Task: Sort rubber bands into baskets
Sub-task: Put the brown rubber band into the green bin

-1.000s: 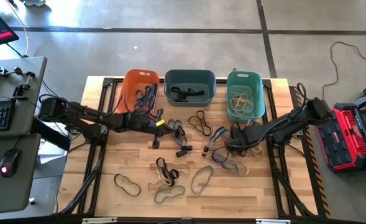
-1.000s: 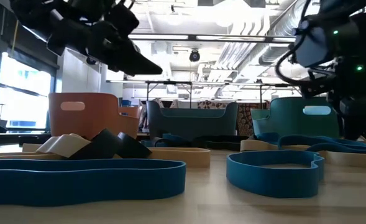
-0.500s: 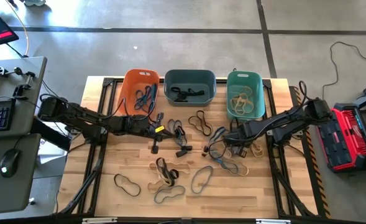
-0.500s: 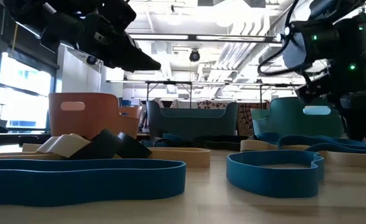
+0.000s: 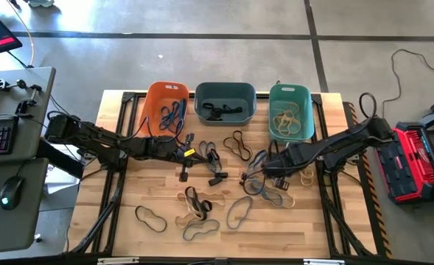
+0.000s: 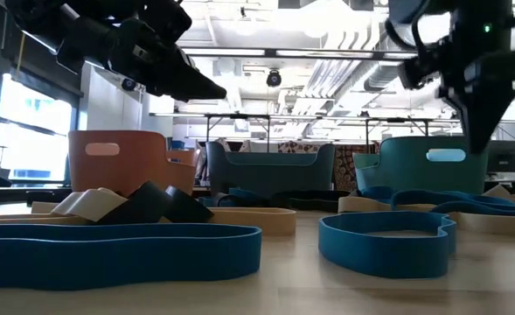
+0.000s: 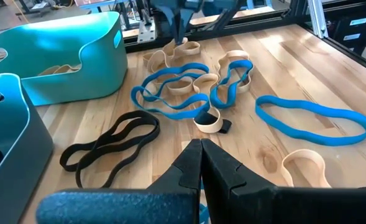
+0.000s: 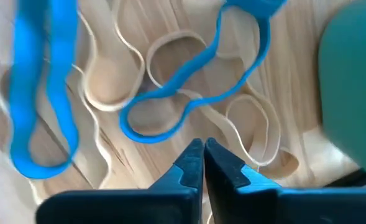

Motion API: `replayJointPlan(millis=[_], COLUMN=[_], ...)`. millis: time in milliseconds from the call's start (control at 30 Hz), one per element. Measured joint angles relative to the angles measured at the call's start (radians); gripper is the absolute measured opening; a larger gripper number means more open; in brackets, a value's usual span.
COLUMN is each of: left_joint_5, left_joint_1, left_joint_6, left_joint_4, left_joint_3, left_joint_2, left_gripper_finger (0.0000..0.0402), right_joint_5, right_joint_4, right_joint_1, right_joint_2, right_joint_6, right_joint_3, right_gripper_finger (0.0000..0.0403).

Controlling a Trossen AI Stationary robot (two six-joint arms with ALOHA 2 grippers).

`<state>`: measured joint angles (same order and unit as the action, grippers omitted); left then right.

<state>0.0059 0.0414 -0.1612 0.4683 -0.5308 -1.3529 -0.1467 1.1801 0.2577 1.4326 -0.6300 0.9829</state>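
Blue, black and tan rubber bands [image 5: 264, 193] lie loose across the wooden table. At the far edge stand three baskets: orange [image 5: 165, 103] with blue bands, slate grey [image 5: 225, 103] with black ones, teal [image 5: 290, 110] with tan ones. My right gripper [image 8: 202, 144] is shut and points down above a tangle of blue and tan bands [image 8: 170, 93] in front of the teal basket. No band shows between its fingers. My left gripper [image 7: 201, 144] is shut with nothing in it, and hovers near the table's middle, in front of the grey basket, over a black band [image 7: 108, 146].
More bands lie toward the near edge [image 5: 194, 205], among them a black loop [image 5: 150, 218] and a blue one [image 5: 239, 212]. A desk with keyboard and mouse [image 5: 10, 191] stands left of the table, and a red case [image 5: 415, 162] stands to its right.
My right gripper has risen over the tangle of blue and tan bands, drifting a little toward the table's left edge, and then shut. No band has visibly come up with it.
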Motion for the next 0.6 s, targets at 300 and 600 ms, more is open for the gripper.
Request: replayJointPlan(millis=[300,600], left_joint_5=[0.000,0.000], left_joint_1=[0.001,0.001], left_joint_6=[0.011,0.011], left_joint_4=[-0.002,-0.005], left_joint_3=[0.000,0.000], left_joint_2=[0.000,0.000], left_gripper_finger=[0.0000,0.0000], right_joint_5=[0.000,0.051], right_joint_4=[-0.027,-0.104], right_joint_1=[-0.032,-0.126], right_joint_2=[0.000,0.000], right_joint_6=[0.120,0.217], right_joint_3=[-0.078,-0.201], right_gripper_finger=[0.0076,0.0123])
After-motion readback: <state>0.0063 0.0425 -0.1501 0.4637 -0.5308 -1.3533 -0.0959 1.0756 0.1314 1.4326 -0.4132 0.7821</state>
